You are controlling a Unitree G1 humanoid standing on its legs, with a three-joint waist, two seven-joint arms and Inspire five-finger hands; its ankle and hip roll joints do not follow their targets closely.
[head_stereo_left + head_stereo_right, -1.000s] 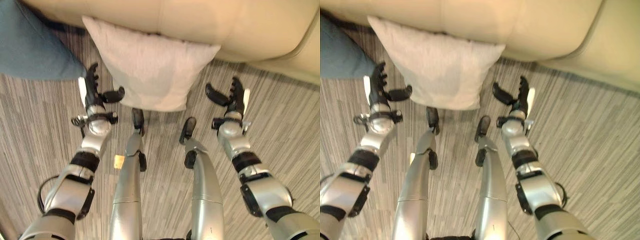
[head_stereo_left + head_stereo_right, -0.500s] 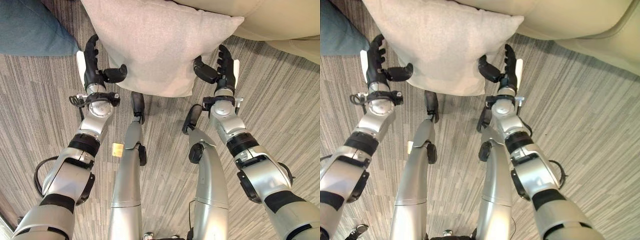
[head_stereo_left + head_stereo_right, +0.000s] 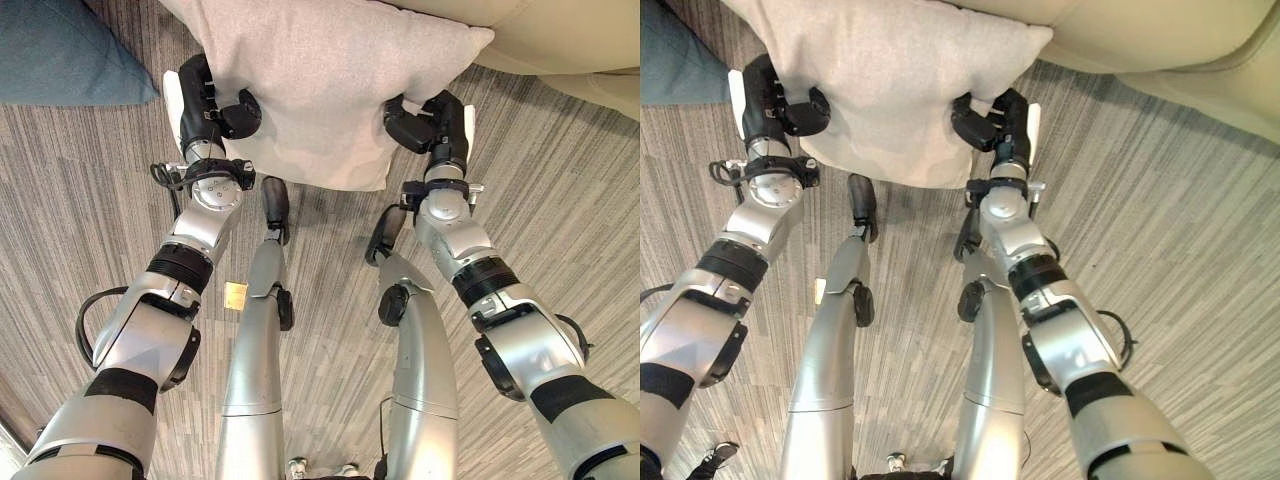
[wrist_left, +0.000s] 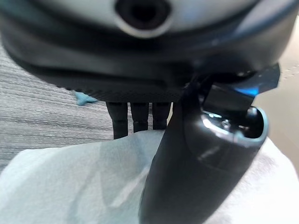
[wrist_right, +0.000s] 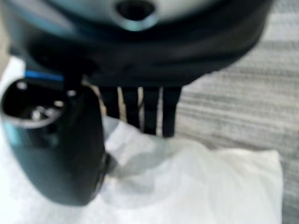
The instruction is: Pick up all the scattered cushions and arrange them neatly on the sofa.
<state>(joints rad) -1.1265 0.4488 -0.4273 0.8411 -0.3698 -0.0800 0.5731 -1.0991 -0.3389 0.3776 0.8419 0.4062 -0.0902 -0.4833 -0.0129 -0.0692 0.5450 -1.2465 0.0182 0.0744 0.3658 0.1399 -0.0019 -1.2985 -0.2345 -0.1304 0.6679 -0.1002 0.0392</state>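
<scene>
The white cushion is held between both hands, above the striped grey carpet and just in front of the cream sofa, with its far edge overlapping the sofa's front. Its near edge hangs over the carpet and one far corner points toward the sofa's seat.

The left hand grips the cushion's left edge: its thumb is curled onto the top face and its fingers go under the cloth. In the left wrist view the thumb presses into the fabric, which creases around it, while the fingers reach behind the edge.

The right hand grips the cushion's right edge the same way, thumb bent over the top face and fingers wrapped behind. The right wrist view shows the thumb on the cloth and the fingers tucked past the bunched edge.

A blue cushion lies on the carpet to the left of the white cushion, beyond the left hand and apart from it.
</scene>
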